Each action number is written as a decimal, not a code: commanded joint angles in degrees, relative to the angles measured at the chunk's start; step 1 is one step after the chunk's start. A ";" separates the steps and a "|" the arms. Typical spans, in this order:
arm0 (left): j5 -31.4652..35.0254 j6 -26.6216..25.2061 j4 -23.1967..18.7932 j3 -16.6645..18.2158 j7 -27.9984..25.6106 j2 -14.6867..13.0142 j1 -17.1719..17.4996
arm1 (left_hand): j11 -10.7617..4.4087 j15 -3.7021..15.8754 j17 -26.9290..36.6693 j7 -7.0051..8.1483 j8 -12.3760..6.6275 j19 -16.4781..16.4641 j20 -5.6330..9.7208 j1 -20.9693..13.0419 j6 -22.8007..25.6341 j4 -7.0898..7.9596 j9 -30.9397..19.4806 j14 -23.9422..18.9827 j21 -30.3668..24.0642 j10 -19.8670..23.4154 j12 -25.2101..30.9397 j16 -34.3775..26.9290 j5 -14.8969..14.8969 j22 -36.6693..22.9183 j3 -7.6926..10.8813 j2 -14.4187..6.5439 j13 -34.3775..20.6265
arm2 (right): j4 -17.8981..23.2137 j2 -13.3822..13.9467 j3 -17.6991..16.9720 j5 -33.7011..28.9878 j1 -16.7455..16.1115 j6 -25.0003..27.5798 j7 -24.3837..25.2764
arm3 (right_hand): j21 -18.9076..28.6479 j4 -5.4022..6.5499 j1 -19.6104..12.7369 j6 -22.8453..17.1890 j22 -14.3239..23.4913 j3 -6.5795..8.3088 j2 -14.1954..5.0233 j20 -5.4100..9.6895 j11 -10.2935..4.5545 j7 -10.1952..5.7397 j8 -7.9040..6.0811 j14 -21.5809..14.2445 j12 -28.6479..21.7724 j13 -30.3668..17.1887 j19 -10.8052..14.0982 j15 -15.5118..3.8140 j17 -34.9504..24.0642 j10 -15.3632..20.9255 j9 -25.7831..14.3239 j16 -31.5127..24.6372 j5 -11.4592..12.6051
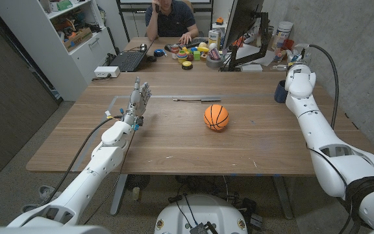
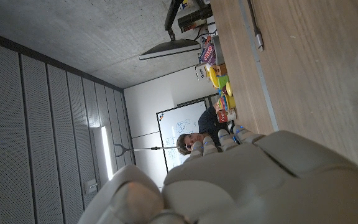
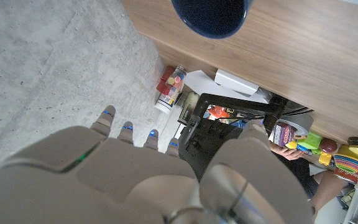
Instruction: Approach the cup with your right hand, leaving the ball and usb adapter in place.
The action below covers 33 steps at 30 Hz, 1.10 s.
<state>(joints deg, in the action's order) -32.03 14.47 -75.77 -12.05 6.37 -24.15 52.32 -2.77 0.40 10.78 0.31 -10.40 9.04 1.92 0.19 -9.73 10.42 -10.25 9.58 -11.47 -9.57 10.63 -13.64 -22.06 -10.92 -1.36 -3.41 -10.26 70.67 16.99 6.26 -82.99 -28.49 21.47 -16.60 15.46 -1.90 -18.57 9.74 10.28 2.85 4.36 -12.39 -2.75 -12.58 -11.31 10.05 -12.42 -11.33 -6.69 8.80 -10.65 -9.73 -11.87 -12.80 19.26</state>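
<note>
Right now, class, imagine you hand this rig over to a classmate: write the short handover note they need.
Right robot hand: open, holding nothing, close to the dark blue cup at the table's right edge, not touching it.
Left robot hand: open, fingers forward, over the table's left side.
Basketball sits mid-table; the thin USB adapter lies just beyond it. Both untouched.
Done: most of the approach. Left: close the last gap to the cup.
</note>
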 commanded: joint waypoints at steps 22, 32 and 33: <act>0.60 -1.32 -1.76 1.41 -1.53 -0.18 1.36 | -0.07 -0.11 0.10 -0.02 -0.26 0.47 0.78 -0.15 -10.32 0.26 -0.30 10.34 -0.23 -12.39 0.14 -0.06 -0.34 -0.19 -0.46 -6.23 -0.30 | -11.54 0.50 4.59 6.03 5.91 1.22 -5.55 | 0.03 -0.76 -2.79 -2.81 0.21 -2.86 -0.79 -0.07 0.25 -0.08 -1.54 -4.11 -0.81 0.13 10.61 -0.90 0.27 -0.13 0.01 -1.78 1.09; 0.94 -1.38 -1.88 1.54 -1.76 0.06 1.37 | -0.10 -0.13 0.10 -0.03 -0.30 0.42 0.78 -0.16 -10.25 0.25 -0.30 10.23 -0.26 -12.33 0.16 -0.09 -0.38 -0.19 -0.53 -6.21 -0.29 | -14.71 0.91 5.96 6.81 7.45 1.57 -7.16 | 0.16 -1.01 -3.76 -4.44 0.17 -3.30 -1.21 -0.11 -0.03 -0.11 -1.78 -6.10 -0.55 0.25 13.81 -1.58 0.36 1.31 0.05 -1.92 1.35; 0.92 -1.40 -1.91 1.53 -1.68 0.07 1.38 | -0.11 -0.12 0.10 -0.03 -0.28 0.45 0.78 -0.15 -10.29 0.25 -0.30 10.25 -0.24 -12.32 0.16 -0.08 -0.38 -0.19 -0.53 -6.21 -0.29 | -15.12 0.89 6.17 6.74 7.64 1.81 -7.26 | 0.17 -1.06 -3.94 -4.69 0.16 -3.37 -1.29 -0.11 0.03 -0.11 -1.80 -6.65 -0.62 0.26 14.37 -1.66 0.37 1.83 0.06 -2.02 1.39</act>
<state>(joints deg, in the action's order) -31.36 13.30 -77.43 -10.72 4.85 -24.28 53.56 -2.77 0.41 10.78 0.31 -10.37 9.04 1.92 0.19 -9.73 10.67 -10.24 9.58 -11.47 -9.57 10.63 -13.64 -22.06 -10.93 -1.60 -3.41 -10.26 58.95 17.56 10.94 -77.26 -22.60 22.98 -22.21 15.51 -2.75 -21.46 5.82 10.40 -0.24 3.14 -12.38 -2.70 -12.58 -12.73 4.47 -12.86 -10.91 6.61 7.15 -10.12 -8.83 -11.72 -14.23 20.37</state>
